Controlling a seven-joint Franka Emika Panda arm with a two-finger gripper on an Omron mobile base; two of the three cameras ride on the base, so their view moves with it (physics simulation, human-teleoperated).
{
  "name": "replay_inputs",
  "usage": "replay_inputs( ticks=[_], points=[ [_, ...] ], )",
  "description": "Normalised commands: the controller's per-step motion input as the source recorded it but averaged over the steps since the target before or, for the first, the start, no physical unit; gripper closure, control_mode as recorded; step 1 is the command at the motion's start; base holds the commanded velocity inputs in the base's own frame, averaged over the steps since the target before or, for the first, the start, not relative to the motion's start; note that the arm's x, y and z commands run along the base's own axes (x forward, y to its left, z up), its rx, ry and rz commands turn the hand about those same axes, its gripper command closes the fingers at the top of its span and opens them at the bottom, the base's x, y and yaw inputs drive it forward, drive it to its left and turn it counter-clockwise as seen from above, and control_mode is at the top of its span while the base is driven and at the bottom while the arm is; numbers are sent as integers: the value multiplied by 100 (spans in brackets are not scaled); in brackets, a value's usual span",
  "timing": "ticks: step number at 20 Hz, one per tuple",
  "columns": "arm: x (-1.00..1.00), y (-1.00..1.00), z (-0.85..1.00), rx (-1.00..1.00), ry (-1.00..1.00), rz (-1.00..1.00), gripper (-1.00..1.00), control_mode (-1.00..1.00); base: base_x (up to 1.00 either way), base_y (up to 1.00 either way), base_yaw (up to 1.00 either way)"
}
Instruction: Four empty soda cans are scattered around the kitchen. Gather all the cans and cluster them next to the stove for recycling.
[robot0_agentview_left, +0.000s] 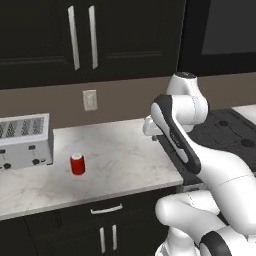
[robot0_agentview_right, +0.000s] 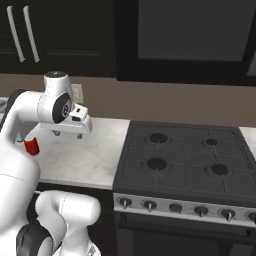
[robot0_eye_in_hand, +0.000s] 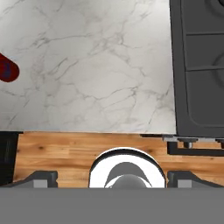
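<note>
We see dark cabinets across the top of the left base frame, above a brown wall. Below them a white marble counter runs across the middle of the frame. In the right base frame the black stove fills the lower right, with four burners under dark grates and a row of silver knobs along its front edge; the counter touches its left side. The white arm rises from the lower right of the left base frame and bends over the counter's right end. A silver toaster sits at the left edge of that frame. The gripper hangs above the counter in the upper left of the right base frame, jaws spread wide and holding nothing. One red soda can stands upright on the counter, left of centre in the left base frame, just right of the toaster and well apart from the stove. In the hand frame it shows at the left edge.
</note>
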Motion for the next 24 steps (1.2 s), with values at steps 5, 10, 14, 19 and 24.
replay_inputs(
  ticks=[5,10,14,19,24],
  points=[
    [0,0,0,0,0,0,-100,100,0,68,0],
    [0,0,0,0,0,0,-100,100,0,66,0],
    [0,0,0,0,0,0,-100,100,2,58,-1],
    [0,0,0,0,0,0,-100,100,3,52,-2],
    [0,0,0,0,0,0,-100,100,4,37,-1]
  ],
)
